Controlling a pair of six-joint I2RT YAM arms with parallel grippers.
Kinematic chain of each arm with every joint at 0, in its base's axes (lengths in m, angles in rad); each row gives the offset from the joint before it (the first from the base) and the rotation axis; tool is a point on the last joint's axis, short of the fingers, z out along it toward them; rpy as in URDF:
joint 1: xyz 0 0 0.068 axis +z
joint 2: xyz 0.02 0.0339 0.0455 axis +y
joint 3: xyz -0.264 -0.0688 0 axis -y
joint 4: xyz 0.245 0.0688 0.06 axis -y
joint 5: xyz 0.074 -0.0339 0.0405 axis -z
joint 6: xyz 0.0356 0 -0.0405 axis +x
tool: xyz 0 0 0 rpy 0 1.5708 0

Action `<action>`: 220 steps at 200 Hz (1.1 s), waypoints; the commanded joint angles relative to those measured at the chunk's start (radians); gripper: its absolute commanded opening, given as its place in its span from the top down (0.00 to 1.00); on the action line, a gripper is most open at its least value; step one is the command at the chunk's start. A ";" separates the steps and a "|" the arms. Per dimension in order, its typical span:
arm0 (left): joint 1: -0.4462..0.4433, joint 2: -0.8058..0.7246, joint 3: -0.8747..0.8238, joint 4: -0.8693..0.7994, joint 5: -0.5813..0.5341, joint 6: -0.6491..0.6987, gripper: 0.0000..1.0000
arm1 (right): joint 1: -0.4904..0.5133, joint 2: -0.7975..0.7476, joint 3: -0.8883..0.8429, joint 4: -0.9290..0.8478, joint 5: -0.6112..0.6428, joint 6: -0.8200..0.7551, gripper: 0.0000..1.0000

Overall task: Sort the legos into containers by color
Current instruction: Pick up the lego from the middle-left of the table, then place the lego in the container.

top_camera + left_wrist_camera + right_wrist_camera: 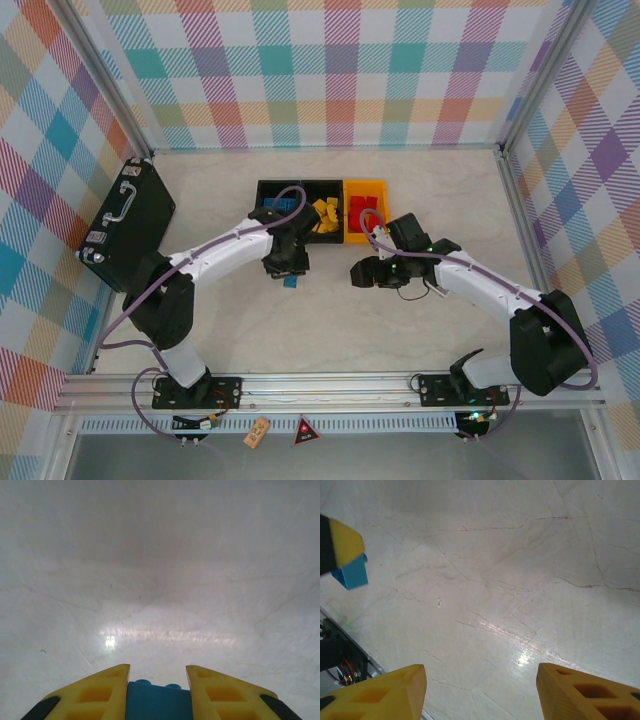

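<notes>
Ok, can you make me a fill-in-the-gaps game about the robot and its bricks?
The left tool is shut on a ____ brick.
The right tool is open and holds ____.
The yellow-orange bin holds ____ bricks.
Missing words: blue, nothing, red.
</notes>
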 commanded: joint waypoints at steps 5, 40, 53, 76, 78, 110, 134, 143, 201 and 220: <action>0.048 0.002 0.085 0.012 -0.104 0.043 0.77 | -0.004 -0.005 -0.007 0.032 -0.009 0.021 0.40; 0.110 0.038 0.165 0.091 -0.176 0.079 0.77 | -0.003 -0.007 -0.002 0.048 -0.003 0.039 0.40; 0.127 0.069 0.214 0.107 -0.202 0.103 0.77 | -0.003 -0.005 0.003 0.053 -0.003 0.046 0.41; 0.155 0.136 0.309 0.127 -0.248 0.154 0.77 | -0.004 -0.005 0.008 0.056 0.010 0.060 0.41; 0.158 0.141 0.316 0.131 -0.252 0.159 0.77 | -0.003 -0.005 0.008 0.056 0.010 0.061 0.41; 0.205 0.237 0.420 0.185 -0.284 0.201 0.76 | -0.003 -0.003 0.017 0.057 0.019 0.073 0.41; 0.240 0.321 0.509 0.209 -0.271 0.220 0.76 | -0.003 0.000 0.027 0.070 0.021 0.087 0.41; 0.250 0.354 0.545 0.213 -0.267 0.224 0.76 | -0.003 0.005 0.036 0.073 0.022 0.089 0.41; 0.275 0.470 0.687 0.204 -0.208 0.250 0.71 | -0.002 0.047 0.124 0.077 0.020 0.090 0.41; 0.276 0.432 0.661 0.218 -0.184 0.245 0.66 | -0.001 0.051 0.132 0.071 0.021 0.089 0.41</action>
